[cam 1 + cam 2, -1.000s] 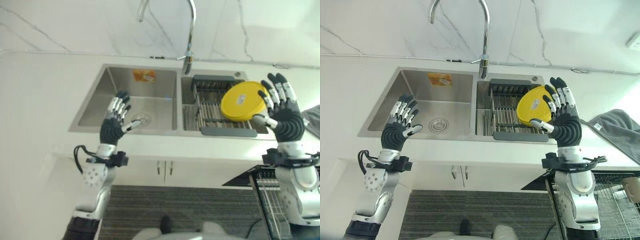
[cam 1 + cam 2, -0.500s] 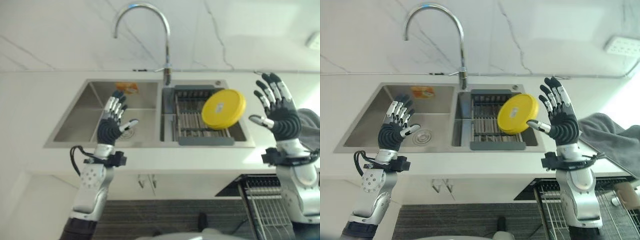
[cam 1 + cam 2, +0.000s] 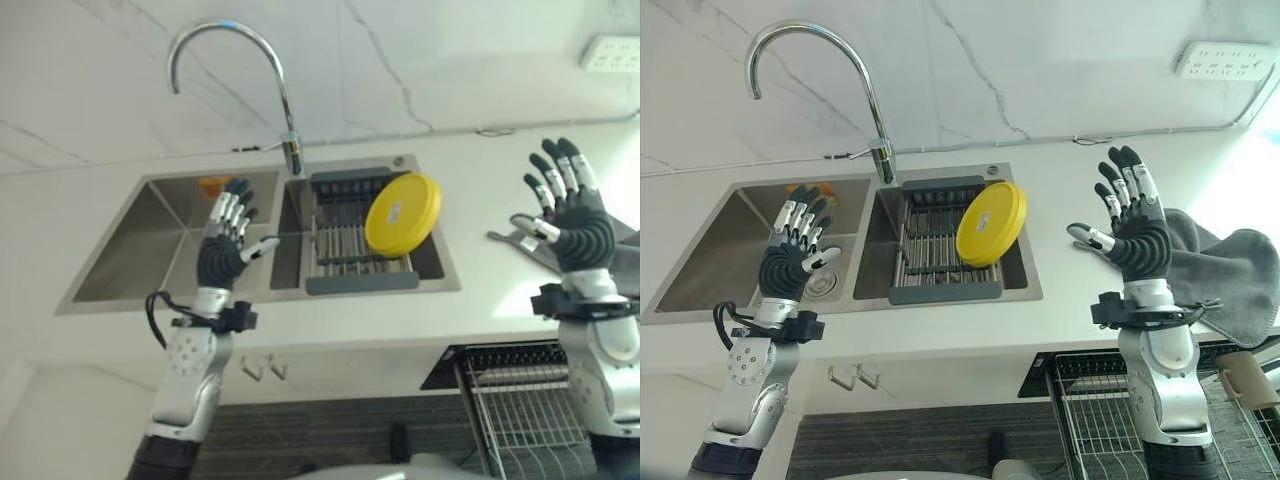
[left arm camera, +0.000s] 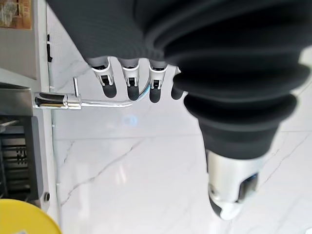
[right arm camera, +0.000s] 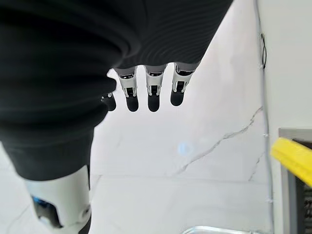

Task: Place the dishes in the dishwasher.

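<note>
A yellow plate (image 3: 402, 213) leans upright in the dark drying rack (image 3: 345, 250) set in the sink's right basin. My left hand (image 3: 226, 243) is raised over the sink's left basin (image 3: 140, 245), fingers straight and spread, holding nothing. My right hand (image 3: 1132, 226) is raised over the counter to the right of the sink, open and empty, well clear of the plate. An edge of the yellow plate (image 4: 22, 218) shows past the left hand in its wrist view, and another edge of the plate (image 5: 294, 158) in the right wrist view.
A tall curved faucet (image 3: 820, 70) stands behind the sink. A grey cloth (image 3: 1225, 275) lies on the counter at the right. Below the counter edge at the lower right is a wire dishwasher rack (image 3: 1095, 410). A wall socket strip (image 3: 1223, 60) sits at the upper right.
The camera has swung to the right and tilted, so the sink and plate sit further left in view. Both hands stay raised and open; the plate rests in the rack as before.
</note>
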